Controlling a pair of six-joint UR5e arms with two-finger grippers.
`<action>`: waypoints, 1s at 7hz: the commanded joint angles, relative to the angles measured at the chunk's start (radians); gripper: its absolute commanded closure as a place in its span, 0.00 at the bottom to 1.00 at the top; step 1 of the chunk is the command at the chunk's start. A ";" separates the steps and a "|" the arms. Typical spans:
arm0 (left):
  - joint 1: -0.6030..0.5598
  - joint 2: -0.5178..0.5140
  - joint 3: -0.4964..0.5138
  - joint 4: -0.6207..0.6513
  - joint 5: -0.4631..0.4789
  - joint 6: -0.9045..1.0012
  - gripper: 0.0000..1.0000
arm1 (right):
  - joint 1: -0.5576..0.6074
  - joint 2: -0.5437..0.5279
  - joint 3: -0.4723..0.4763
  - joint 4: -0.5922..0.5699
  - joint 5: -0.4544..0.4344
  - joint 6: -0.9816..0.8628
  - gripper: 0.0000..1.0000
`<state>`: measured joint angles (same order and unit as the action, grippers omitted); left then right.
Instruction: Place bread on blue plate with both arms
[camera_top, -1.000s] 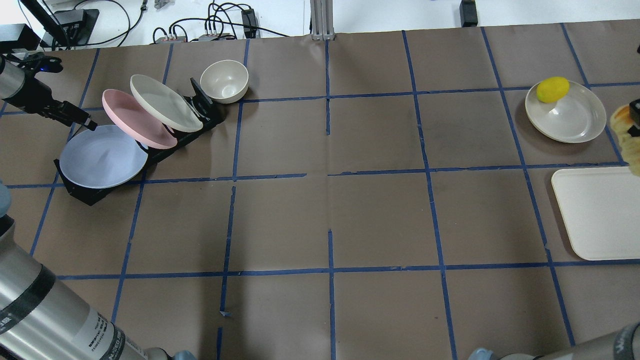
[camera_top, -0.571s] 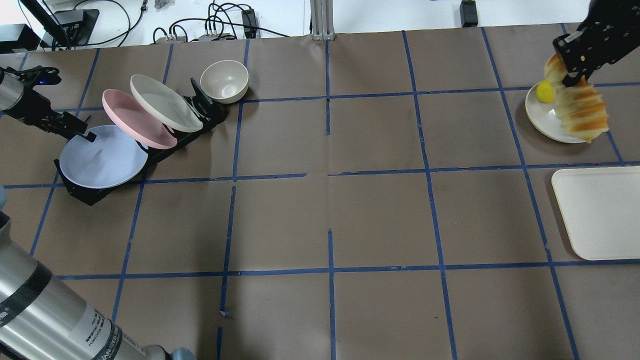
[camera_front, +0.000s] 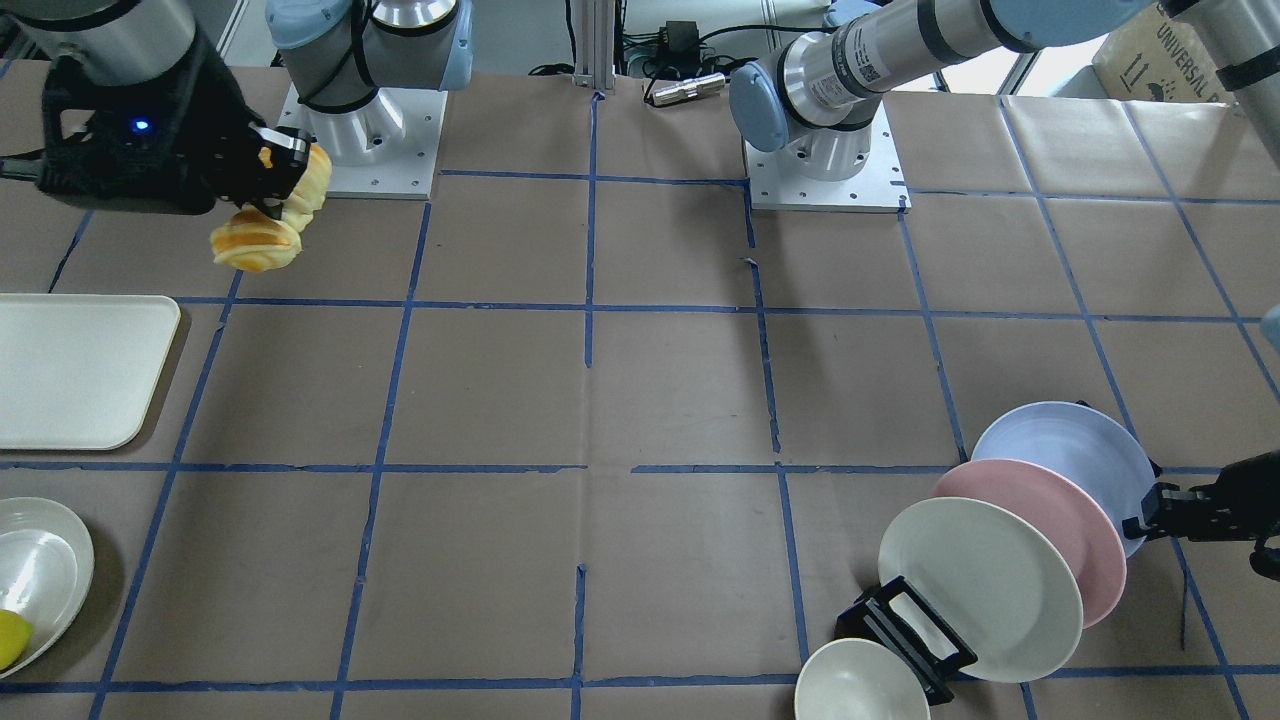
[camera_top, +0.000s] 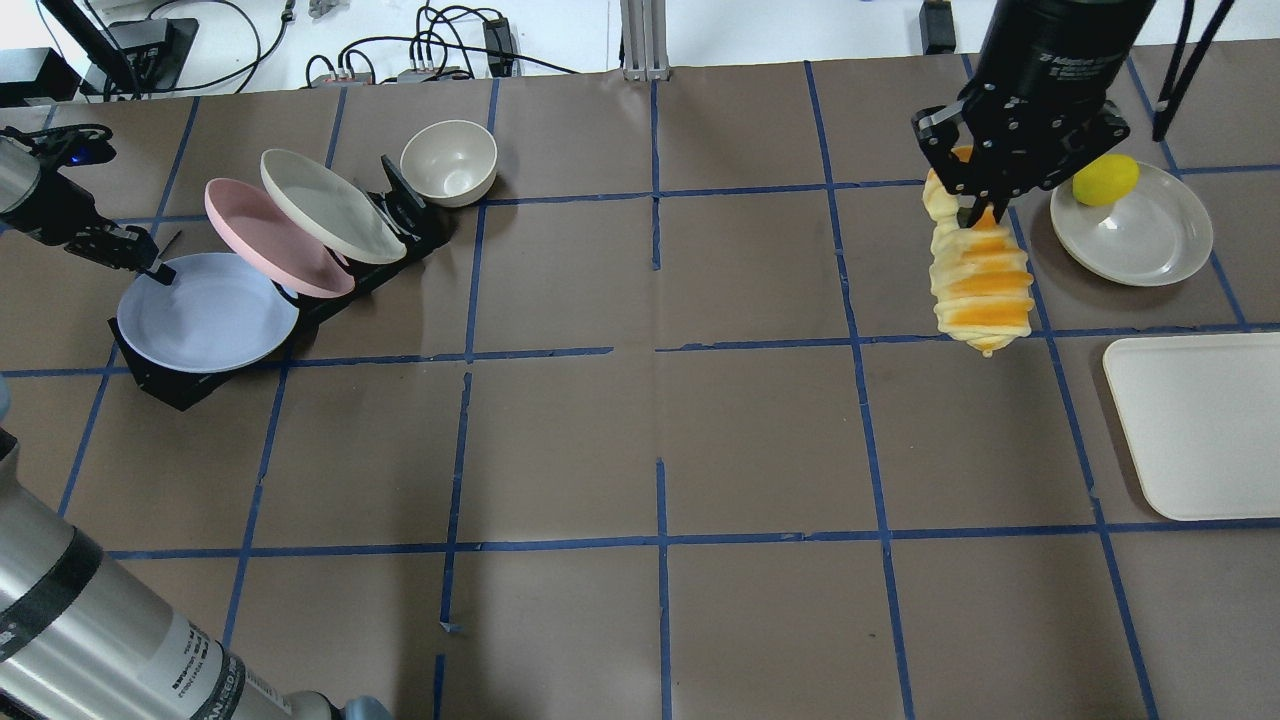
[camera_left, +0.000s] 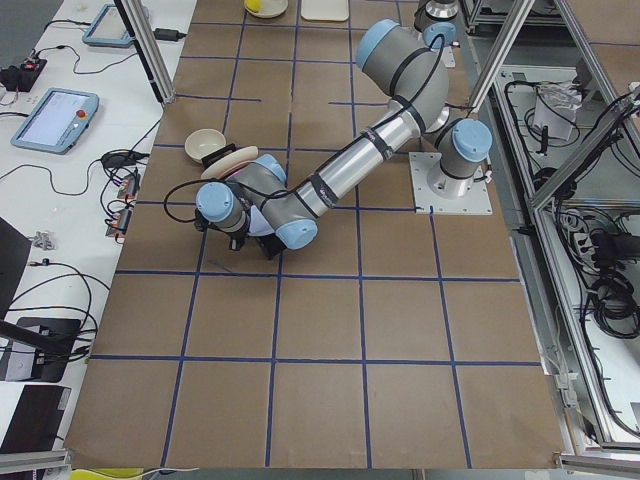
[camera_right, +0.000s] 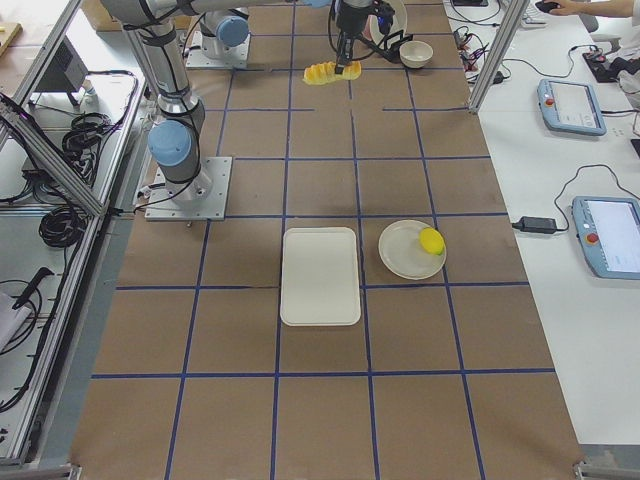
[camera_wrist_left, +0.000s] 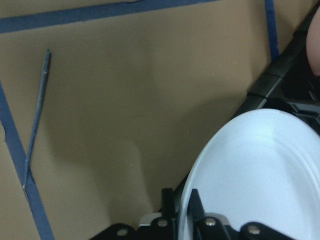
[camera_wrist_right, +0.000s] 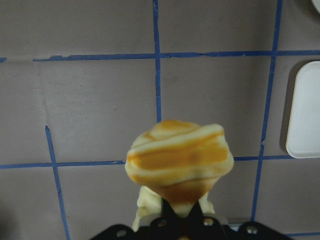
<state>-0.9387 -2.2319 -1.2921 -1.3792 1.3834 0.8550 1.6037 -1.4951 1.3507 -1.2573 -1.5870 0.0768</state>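
1. While the bread (camera_top: 981, 288) hangs end-down from our right fingers (camera_top: 972, 200), which are clamped on its upper end, it sits high over the counter (camera_top: 660, 420) on our right side. It is near the cream dish (camera_top: 1140, 240) that holds the lemon (camera_top: 1105, 178), and well apart from the blue plate (camera_top: 205, 320).
2. Our left fingers (camera_wrist_left: 195, 205) are pinched together on the rim of the blue plate. The plate leans in the front slot of the black rack (camera_top: 170, 388), with the pink plate (camera_top: 265, 235) just behind it and the cream plate (camera_top: 325, 205) behind that.
3. We judge the step in hand to be drawing the plate out of the rack while the bread travels toward the middle.
   - We should lift the plate along its own lean, so the rim clears the slot without scraping the pink plate.
   - A rim pinch is a thin hold, so we tilt slowly.
   - The plate should lie flat on the counter before the bread arrives.
4. The bread is held by one end only, so it can swing.
   - We carry it steadily and lower it until its free tip is close over the plate.
   - We lay it down along its length and only then let go.
5. A cardboard box (camera_front: 1150, 45) behind the bases reads "UNIVERSAL R", cut off by the frame edge. The white print on the right wrist housing (camera_top: 1075, 62) and the sticker on our left arm (camera_top: 215, 685) are too small to read.
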 joint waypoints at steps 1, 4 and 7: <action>0.001 0.101 0.005 -0.116 0.017 -0.002 0.92 | 0.056 0.006 0.016 -0.058 0.004 0.064 0.97; 0.005 0.369 -0.018 -0.434 0.083 -0.057 0.94 | 0.053 -0.037 0.131 -0.123 0.001 0.045 0.97; -0.017 0.579 -0.071 -0.577 0.077 -0.242 0.94 | 0.047 -0.053 0.156 -0.133 -0.004 0.024 0.97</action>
<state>-0.9425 -1.7249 -1.3247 -1.9212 1.4653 0.7179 1.6528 -1.5408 1.4942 -1.3873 -1.5901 0.1043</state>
